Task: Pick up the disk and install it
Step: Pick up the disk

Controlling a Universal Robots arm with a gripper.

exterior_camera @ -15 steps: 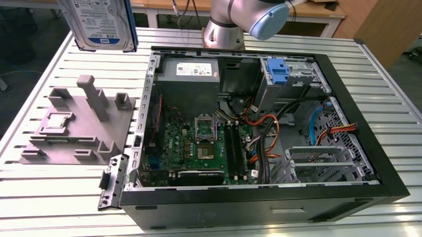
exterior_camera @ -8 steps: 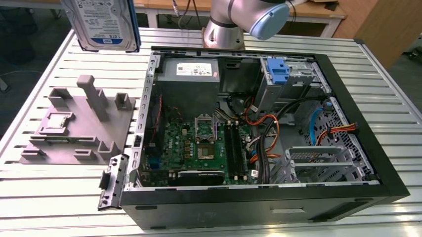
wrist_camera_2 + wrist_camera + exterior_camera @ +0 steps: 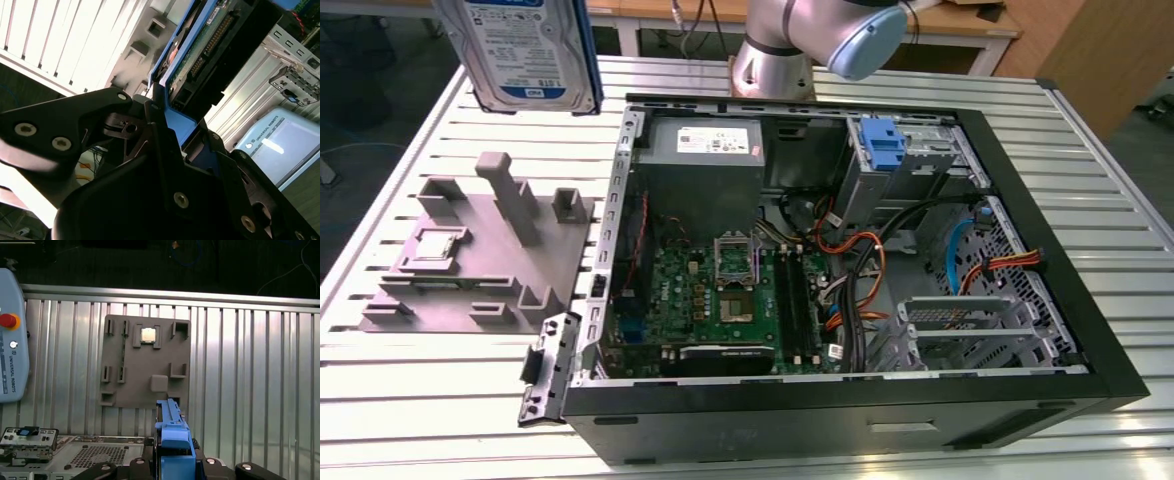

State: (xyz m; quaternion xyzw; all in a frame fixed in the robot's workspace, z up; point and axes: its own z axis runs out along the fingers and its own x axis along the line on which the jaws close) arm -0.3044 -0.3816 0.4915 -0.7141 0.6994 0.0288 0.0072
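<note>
We see disk (image 3: 520, 50) held upright in air, high at exterior view's left, clear of open computer case (image 3: 854, 400). In second wrist view, gripper (image 3: 177, 131) pinches blue carrier edge of disk. Beneath disk: grey fixture board (image 3: 480, 250) on ribbed metal counter (image 3: 400, 400). Teach pendant (image 3: 10, 340) rests on counter near case. Past counter edge we note dark floor (image 3: 150, 265) and wooden furniture (image 3: 1107, 60).

Even overhead light across the table (image 3: 1107, 170) in the exterior view, soft shadows inside the open case (image 3: 827, 410), slats blown out white in the second wrist view, disk (image 3: 200, 60) backlit and dark against them, bright streaks along the ribs in the first wrist view
</note>
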